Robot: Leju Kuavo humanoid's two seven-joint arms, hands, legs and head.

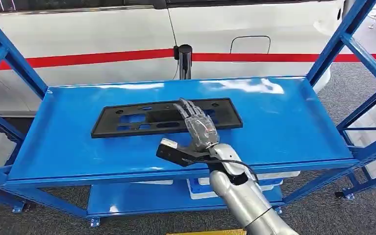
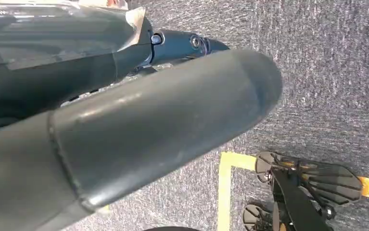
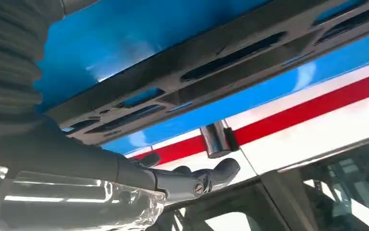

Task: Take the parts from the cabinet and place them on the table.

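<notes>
I'm at the reaching step: the part is not yet lifted. The black plate (image 1: 166, 117), a long flat panel with slots cut through it, lies flat on the top blue shelf (image 1: 284, 127) of the rack, towards the back and a little left of centre. My right hand (image 1: 199, 128) is stretched out over the near edge of the plate's right half, fingers (image 1: 188, 108) extended and slightly apart, holding nothing. From the head view I can't tell whether the fingertips touch the plate or hover just above it; the right wrist view shows the slotted plate (image 3: 230, 57) close by and the fingers straight, not curled round anything.

I judge the next move needs the hand brought down so the fingers hook the plate's edge or a slot, with the thumb closing underneath, since a flat panel lying flush on the shelf offers little to pinch.

My left hand (image 2: 139, 125) hangs at my side over grey carpet; so close to the camera, I can't tell how its fingers lie.
</notes>
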